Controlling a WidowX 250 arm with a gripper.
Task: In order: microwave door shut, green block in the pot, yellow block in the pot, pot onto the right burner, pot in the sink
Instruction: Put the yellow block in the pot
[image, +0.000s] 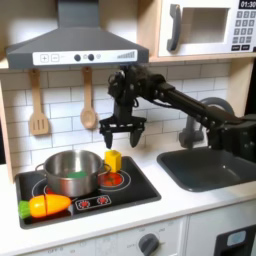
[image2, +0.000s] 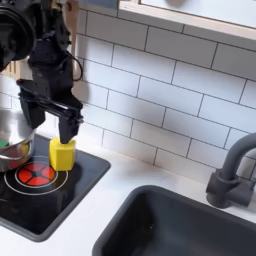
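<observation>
The microwave door (image: 205, 28) sits flush in its white frame, grey handle at its left. The silver pot (image: 66, 170) stands on the first exterior view's left burner, and the green block (image: 76, 176) lies inside it. At the second exterior view's left edge I see the pot (image2: 9, 132) and a bit of the green block (image2: 5, 156). The yellow block (image: 113, 161) (image2: 62, 153) stands upright on the stove just right of the pot. My gripper (image: 122, 137) (image2: 48, 116) hangs open directly above the yellow block, holding nothing. The dark sink (image: 215, 170) (image2: 190, 225) lies to the right.
An orange toy carrot (image: 45, 207) lies at the stove's front left. The red right burner (image: 110, 180) (image2: 35, 175) is beside the yellow block. Two wooden utensils (image: 40, 105) hang on the tiled wall. The curved faucet (image2: 235, 170) stands behind the sink.
</observation>
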